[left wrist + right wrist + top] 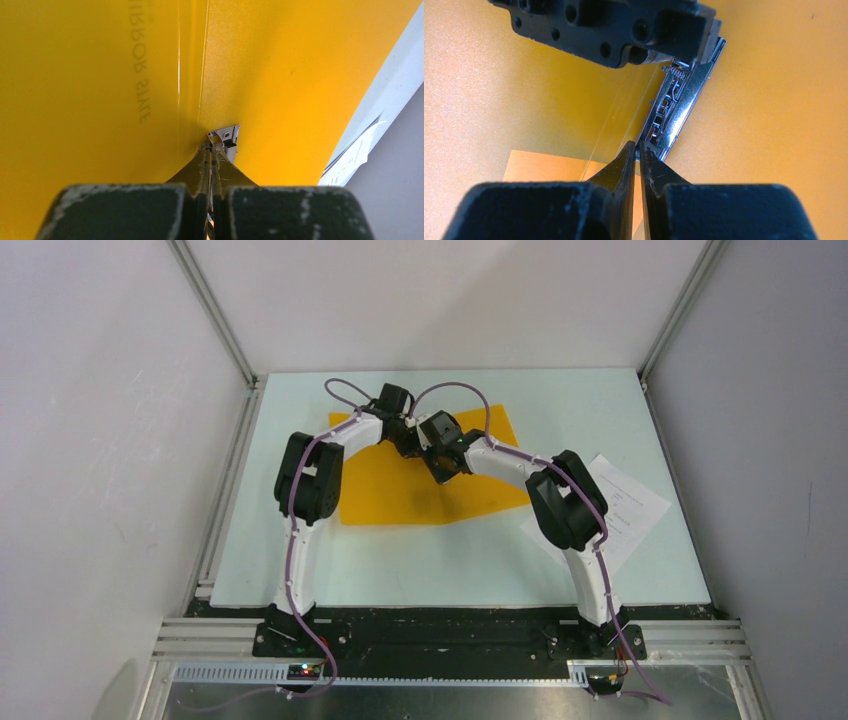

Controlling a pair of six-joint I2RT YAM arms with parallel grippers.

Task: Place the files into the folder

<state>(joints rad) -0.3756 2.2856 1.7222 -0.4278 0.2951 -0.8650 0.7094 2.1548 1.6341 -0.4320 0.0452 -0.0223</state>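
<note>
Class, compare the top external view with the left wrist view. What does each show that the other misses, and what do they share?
Only the top external view shows both arms, the table and most of the outline of the folder. Only the left wrist view shows mirrored lettering on the folder, a metal clip at its crease, and the left gripper with its fingers pressed together. Both show the orange folder and the white files beside it.

My pale table has plain white walls behind and beside it, aluminium posts at its far corners.
</note>
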